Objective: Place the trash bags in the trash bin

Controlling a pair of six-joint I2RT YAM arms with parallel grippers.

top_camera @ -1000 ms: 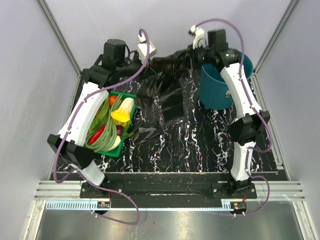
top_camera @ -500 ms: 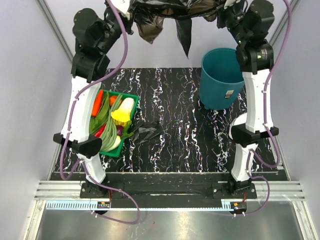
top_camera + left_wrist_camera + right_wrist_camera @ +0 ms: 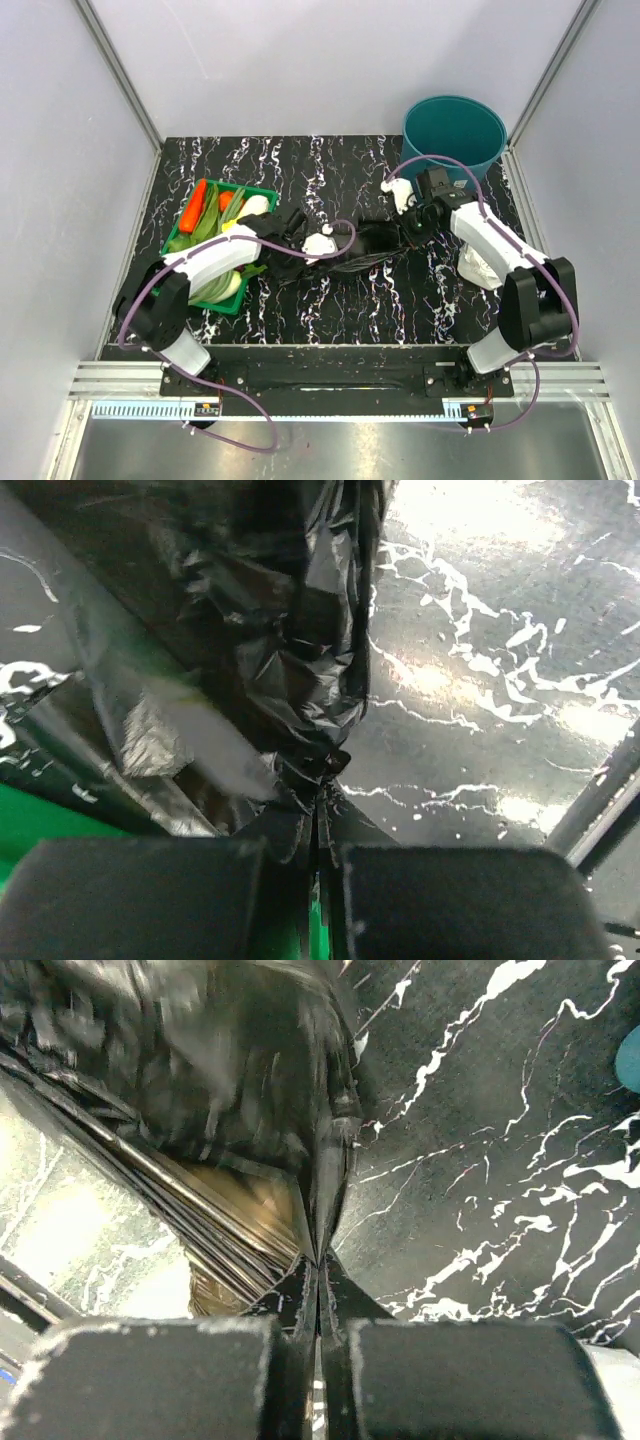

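Counter (image 3: 350, 300): black slab with white veining, bare along its near edge. Trash bin (image 3: 455, 125): round teal plastic, upright at the rear right corner, apart from the bag. Green tray (image 3: 252, 190) of vegetables at left. Trash bag (image 3: 365, 245): crinkled glossy black film, strung low across mid-counter; half a second ago it hung high. Left gripper (image 3: 318, 825) and right gripper (image 3: 318, 1280): jaws clenched on its opposite ends.

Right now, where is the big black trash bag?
In the top view, the trash bag is at the middle of the table, held by the left gripper and the right gripper, nearer than the teal bin.
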